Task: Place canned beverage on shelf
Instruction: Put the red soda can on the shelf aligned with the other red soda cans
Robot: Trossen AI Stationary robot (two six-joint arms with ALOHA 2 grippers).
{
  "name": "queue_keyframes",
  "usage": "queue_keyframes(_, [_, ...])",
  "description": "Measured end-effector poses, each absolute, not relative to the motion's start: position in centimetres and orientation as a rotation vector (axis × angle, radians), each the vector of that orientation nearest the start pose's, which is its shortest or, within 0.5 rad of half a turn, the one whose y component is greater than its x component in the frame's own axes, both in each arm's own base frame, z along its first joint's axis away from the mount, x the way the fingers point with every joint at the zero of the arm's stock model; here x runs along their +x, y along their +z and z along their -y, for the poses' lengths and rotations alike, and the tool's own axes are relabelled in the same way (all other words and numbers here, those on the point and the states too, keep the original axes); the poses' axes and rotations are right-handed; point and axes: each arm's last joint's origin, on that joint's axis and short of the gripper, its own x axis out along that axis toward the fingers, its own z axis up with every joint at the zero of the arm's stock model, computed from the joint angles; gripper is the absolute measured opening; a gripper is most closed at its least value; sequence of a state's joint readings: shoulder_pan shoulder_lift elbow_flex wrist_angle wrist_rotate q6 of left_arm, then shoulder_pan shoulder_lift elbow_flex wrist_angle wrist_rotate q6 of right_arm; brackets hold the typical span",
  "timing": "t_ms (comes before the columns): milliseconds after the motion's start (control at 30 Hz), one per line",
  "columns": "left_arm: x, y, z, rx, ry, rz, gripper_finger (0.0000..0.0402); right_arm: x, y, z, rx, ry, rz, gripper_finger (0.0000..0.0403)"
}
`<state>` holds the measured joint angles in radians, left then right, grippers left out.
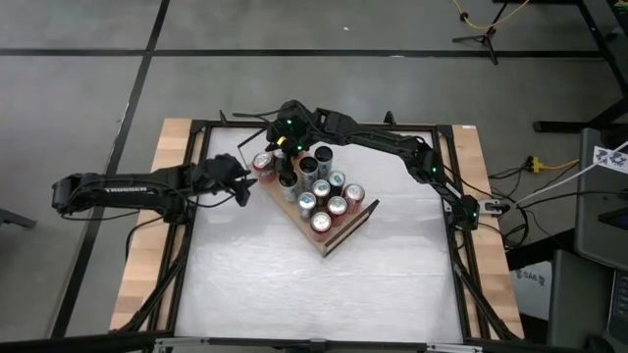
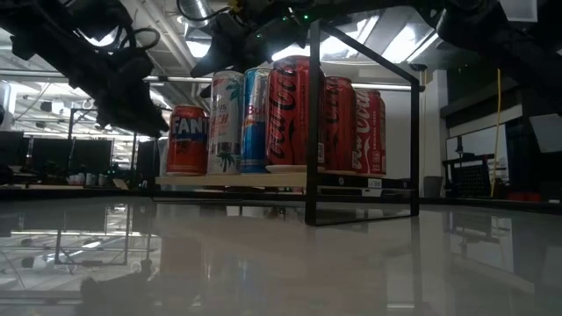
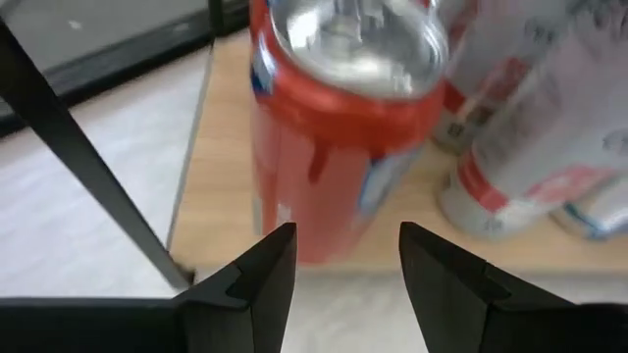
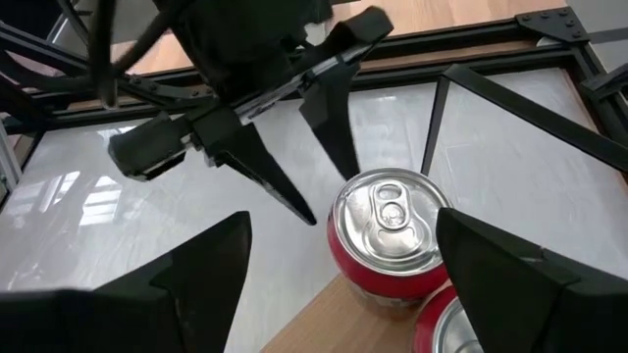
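Observation:
The shelf (image 1: 332, 235) is a light-brown board lying diagonally on the white table, with several cans standing upright on it. An orange Fanta can (image 1: 263, 162) stands on the board's far-left end (image 3: 216, 176). My left gripper (image 3: 343, 235) is open and stands just short of this can (image 3: 334, 127), coming from the table's left, nothing between its fingers. My right gripper (image 4: 341, 214) hovers above the same can (image 4: 392, 226), open, its fingers wide on either side of the can's top. In the right wrist view my left gripper (image 4: 324, 191) shows beside the can.
Red cola cans (image 2: 294, 114) and a white can (image 2: 226, 123) crowd the board behind the Fanta can (image 2: 186, 140). Black wire rails (image 2: 312, 123) rise at the board's ends. The table's black frame (image 1: 451, 127) borders the white top, which is bare toward the near edge (image 1: 324, 304).

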<state>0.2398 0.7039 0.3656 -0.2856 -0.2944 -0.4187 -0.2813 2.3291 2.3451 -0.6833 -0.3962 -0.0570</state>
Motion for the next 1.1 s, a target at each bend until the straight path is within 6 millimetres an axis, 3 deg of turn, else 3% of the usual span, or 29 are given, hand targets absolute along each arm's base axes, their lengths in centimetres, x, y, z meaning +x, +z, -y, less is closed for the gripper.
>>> queue_keyframes(667, [13.9, 19.5, -5.1, -0.286, 0.941, -0.441, 0.0174, 50.2, 30.1, 13.4, 0.166, 0.129, -0.625, 0.0317])
queue_keyframes(900, [13.4, 19.5, -5.0, -0.277, 0.935, -0.462, 0.0174, 50.2, 30.1, 13.4, 0.166, 0.129, -0.625, 0.0317])
queue_keyframes(1100, [13.1, 19.5, -4.4, -0.354, 0.745, -0.514, 0.0174, 50.2, 30.1, 13.4, 0.166, 0.129, -0.625, 0.0317])
